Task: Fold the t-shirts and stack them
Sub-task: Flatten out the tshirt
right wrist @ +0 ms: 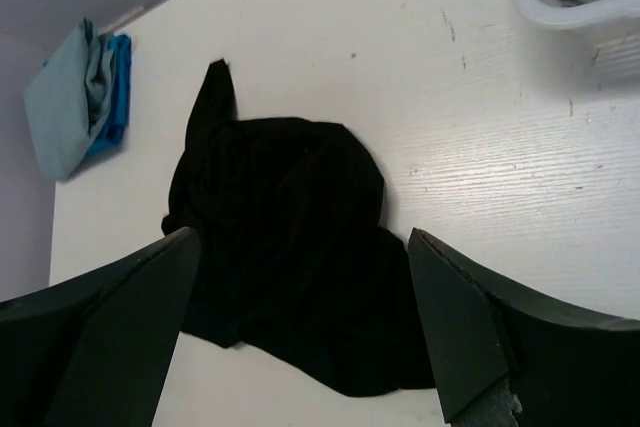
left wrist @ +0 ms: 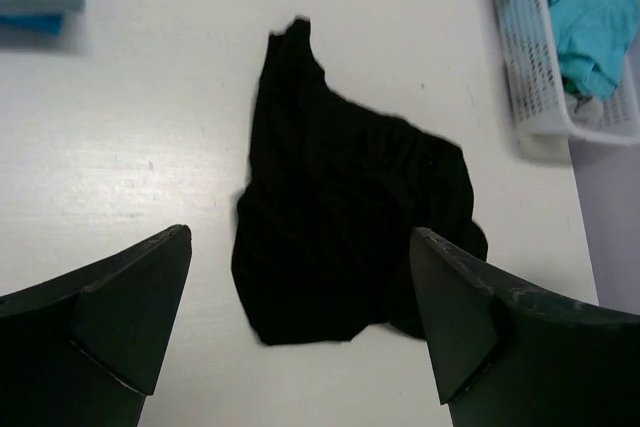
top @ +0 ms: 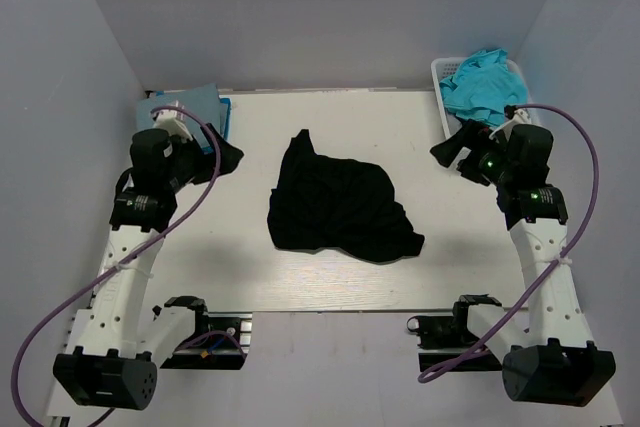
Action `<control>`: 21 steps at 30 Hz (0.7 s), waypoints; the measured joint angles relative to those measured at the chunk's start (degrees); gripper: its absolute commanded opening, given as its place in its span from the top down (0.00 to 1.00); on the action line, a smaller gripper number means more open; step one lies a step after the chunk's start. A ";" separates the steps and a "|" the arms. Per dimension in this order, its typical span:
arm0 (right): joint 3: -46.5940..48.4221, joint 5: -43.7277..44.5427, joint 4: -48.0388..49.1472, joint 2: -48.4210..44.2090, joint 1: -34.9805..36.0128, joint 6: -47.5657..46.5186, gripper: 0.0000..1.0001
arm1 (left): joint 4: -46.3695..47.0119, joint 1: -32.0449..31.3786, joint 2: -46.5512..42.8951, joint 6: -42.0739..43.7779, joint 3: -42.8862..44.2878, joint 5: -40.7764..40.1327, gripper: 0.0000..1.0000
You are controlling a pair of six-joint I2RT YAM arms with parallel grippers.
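A large black t-shirt [top: 335, 205] lies crumpled in the middle of the white table; it also shows in the left wrist view [left wrist: 345, 197] and the right wrist view [right wrist: 285, 227]. A folded dusty light blue t-shirt on a bright blue one [top: 205, 105] sits at the far left corner, seen too in the right wrist view [right wrist: 75, 97]. Turquoise t-shirts [top: 482, 85] fill the basket. My left gripper [top: 225, 157] is open and empty, held left of the black shirt. My right gripper [top: 450, 152] is open and empty, held right of it.
A white slotted plastic basket [top: 439, 87] stands at the far right corner, also in the left wrist view [left wrist: 530, 67]. Grey walls close in the table at the back and both sides. The table's near edge [top: 330, 309] runs between the arm bases.
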 measured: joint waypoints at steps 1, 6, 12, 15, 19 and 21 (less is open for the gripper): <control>0.20 -1.01 -0.85 0.22 0.09 -0.83 0.10 | 0.00 -0.07 0.11 -0.20 -1.03 0.68 0.00; 2.16 -2.82 -5.81 2.56 2.08 -4.96 0.10 | 0.28 -0.46 4.24 -0.68 -9.07 5.90 0.00; -1.49 2.03 -13.07 4.17 8.94 -7.21 0.10 | 2.60 -1.11 8.72 -1.70 -17.29 10.54 0.03; -7.17 5.88 -15.32 6.01 12.61 -6.43 0.10 | 6.12 -3.15 9.38 -3.28 -21.33 12.28 0.06; -15.06 9.53 -16.76 8.04 16.59 -4.37 0.10 | 7.67 -7.30 13.88 -4.50 -22.38 10.88 0.08; -16.94 10.75 -16.72 7.61 17.59 -3.52 0.10 | 8.22 -9.68 16.65 -4.87 -22.38 8.79 0.09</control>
